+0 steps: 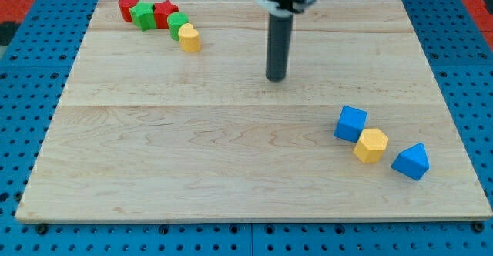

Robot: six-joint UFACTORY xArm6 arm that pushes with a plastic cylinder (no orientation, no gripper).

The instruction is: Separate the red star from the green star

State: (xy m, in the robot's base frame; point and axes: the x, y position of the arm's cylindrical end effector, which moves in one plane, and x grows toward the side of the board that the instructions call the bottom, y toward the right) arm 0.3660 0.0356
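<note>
The red star [165,12] lies at the view's top left, touching the green star [143,15] on its left. A red cylinder [128,7] touches the green star's left side. A green cylinder [178,24] and a yellow block [189,38] sit close to the red star's lower right. My tip [276,78] rests on the board well to the right of and below this cluster, touching no block.
At the view's lower right a blue cube [350,123], a yellow hexagon block [371,145] and a blue triangular block [411,161] form a slanted row. The wooden board [231,163] lies on a blue perforated table.
</note>
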